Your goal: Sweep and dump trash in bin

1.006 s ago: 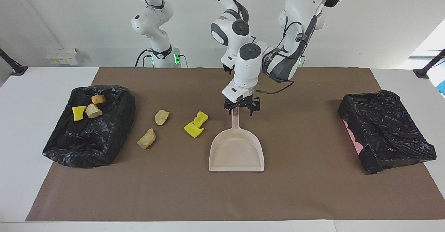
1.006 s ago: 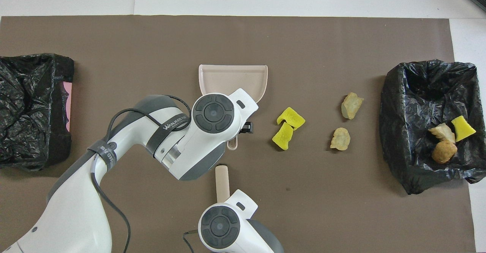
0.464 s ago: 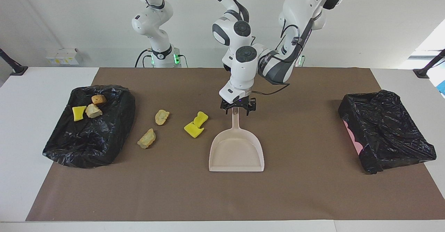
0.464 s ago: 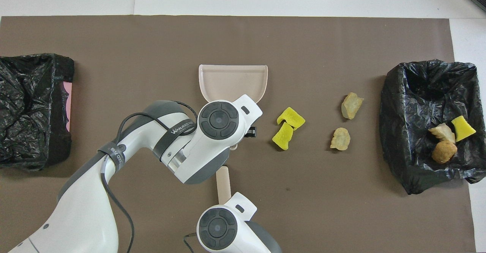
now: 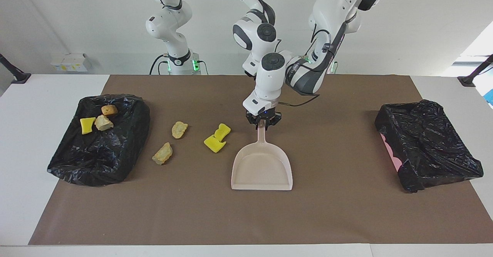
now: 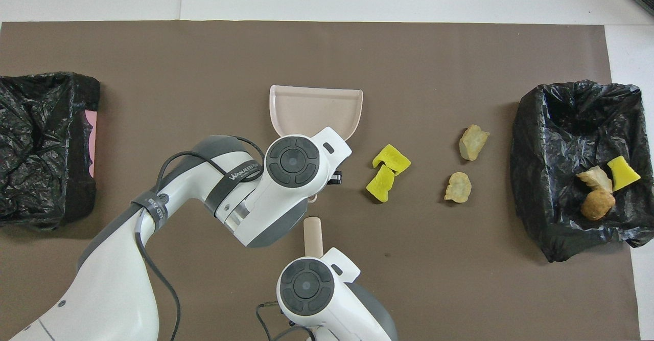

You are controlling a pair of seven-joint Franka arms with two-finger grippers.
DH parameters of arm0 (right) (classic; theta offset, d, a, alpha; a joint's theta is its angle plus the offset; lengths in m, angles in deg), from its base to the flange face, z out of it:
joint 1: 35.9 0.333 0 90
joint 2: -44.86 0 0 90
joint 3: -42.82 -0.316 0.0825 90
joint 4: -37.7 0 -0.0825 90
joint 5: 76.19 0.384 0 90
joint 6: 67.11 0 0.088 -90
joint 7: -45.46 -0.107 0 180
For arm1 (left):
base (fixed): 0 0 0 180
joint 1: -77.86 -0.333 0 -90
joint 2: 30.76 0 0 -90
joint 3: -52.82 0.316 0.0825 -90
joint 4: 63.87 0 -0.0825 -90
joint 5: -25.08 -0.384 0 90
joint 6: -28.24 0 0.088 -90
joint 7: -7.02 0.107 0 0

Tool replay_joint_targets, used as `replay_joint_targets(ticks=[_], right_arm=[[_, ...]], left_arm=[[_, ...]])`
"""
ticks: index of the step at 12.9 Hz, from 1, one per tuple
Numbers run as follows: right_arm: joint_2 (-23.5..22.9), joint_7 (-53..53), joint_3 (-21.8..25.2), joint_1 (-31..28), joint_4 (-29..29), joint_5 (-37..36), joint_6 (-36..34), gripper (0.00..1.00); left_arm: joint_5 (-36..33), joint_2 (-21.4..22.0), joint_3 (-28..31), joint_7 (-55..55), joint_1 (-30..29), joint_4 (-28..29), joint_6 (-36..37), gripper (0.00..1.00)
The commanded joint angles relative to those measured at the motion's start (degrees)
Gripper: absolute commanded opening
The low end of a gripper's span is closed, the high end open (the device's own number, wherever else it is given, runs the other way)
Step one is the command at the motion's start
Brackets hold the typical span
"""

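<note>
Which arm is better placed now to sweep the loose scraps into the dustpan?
Right. The right gripper holds the brush, while the left gripper is shut on the dustpan handle. The scraps lie beside the dustpan, toward the right arm's end.

We see a matt brown paper-like sheet (image 5: 346, 210) laid over a smooth white table (image 5: 23, 141). The dustpan (image 5: 262, 168) looks like smooth beige plastic with a soft sheen. Both bins near the table's ends are lined with crinkled, glossy black plastic film: the bin with scraps (image 5: 100, 149) and the other bin (image 5: 427, 149), where a strip of smooth pink wall shows. The yellow scraps (image 5: 217, 138) look spongy and matt; the tan scraps (image 5: 170, 141) look rough and crusty. The arms' shells (image 6: 286, 167) are glossy white plastic with dark grey matt joints. A beige handle (image 6: 312, 234) looks smooth and matt.
</note>
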Motion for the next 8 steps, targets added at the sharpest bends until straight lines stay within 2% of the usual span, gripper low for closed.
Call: replay_joint_targets(ticks=[1, 4, 7, 8], right_arm=[[4.3, 0.4, -0.1, -3.3, 0.3, 0.5, -3.9, 0.0], [6.8, 1.5, 0.0, -8.3, -0.8, -2.2, -9.2, 0.0], [8.6, 5.2, -0.1, -13.3, -2.0, -11.0, -15.9, 0.0], [8.6, 6.4, 0.0, -15.6, -2.9, -11.8, -17.8, 0.0]], left_arm=[[-1.4, 0.3, 0.2, -0.2, -0.3, 0.4, -0.2, 0.12], [-1.4, 2.4, 0.2, 6.3, -2.7, -0.2, 1.9, 0.0], [-0.6, 6.0, 0.8, 20.7, -5.0, -0.2, 7.2, 0.0], [-0.4, 7.3, 0.9, 26.0, -5.8, -0.3, 9.1, 0.0]])
